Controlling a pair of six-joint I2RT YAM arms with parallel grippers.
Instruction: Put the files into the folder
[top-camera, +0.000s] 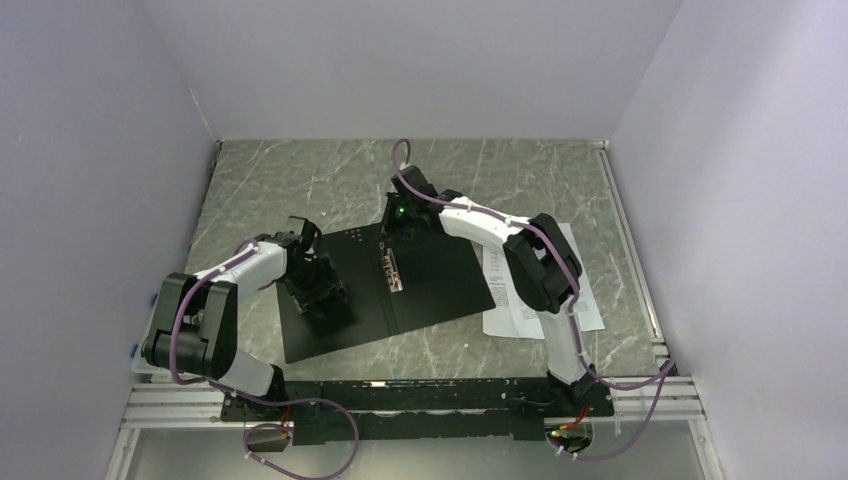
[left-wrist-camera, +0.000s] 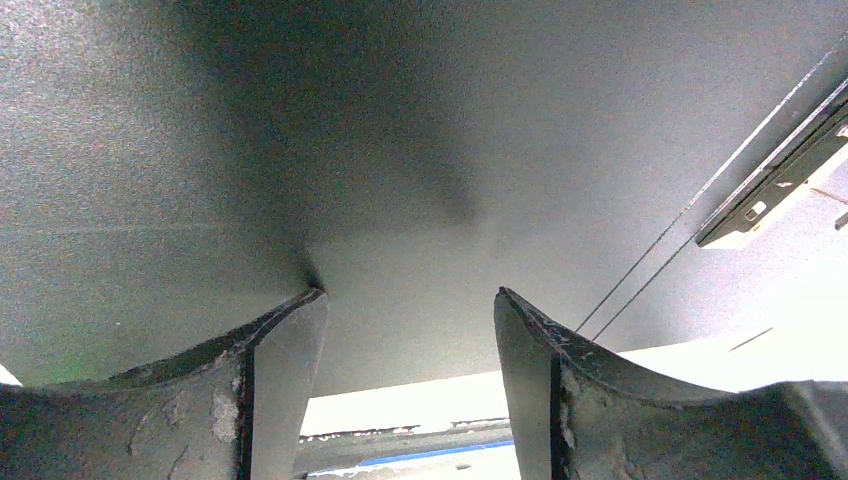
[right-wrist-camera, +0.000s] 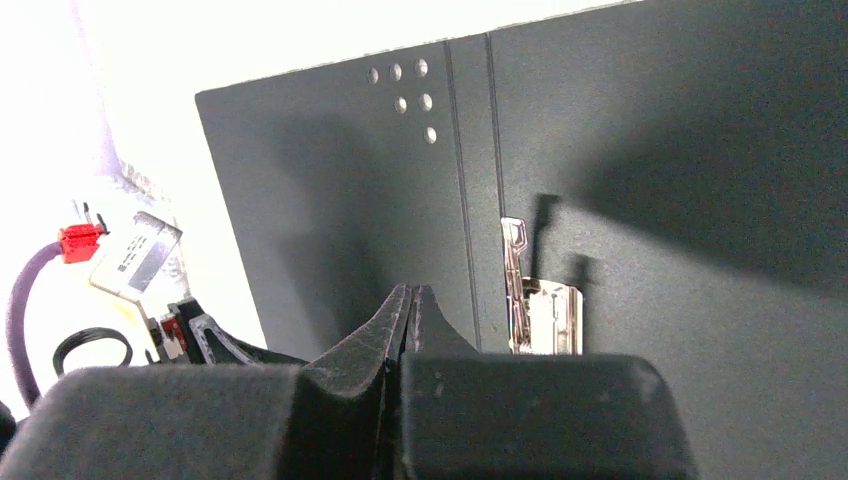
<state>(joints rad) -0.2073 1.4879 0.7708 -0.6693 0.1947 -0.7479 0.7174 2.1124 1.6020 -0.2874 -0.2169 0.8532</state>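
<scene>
The folder (top-camera: 440, 280) lies open on the table, black inside up, with its metal clip (top-camera: 391, 270) at the spine. My left gripper (top-camera: 318, 290) is open, its fingertips down against the left flap (left-wrist-camera: 400, 150). The clip (left-wrist-camera: 780, 185) shows far right in that view. My right gripper (top-camera: 400, 222) is shut and empty, just above the far end of the spine. Its wrist view shows the flaps (right-wrist-camera: 650, 150) and the clip (right-wrist-camera: 540, 310) beyond the closed tips (right-wrist-camera: 411, 290). The files (top-camera: 505, 305), white printed sheets, lie right of the folder, partly under the right arm.
White walls enclose the marble-patterned table (top-camera: 300, 180) on the left, far and right sides. An aluminium rail (top-camera: 400, 400) with the arm bases runs along the near edge. Cables (top-camera: 300, 440) loop below it.
</scene>
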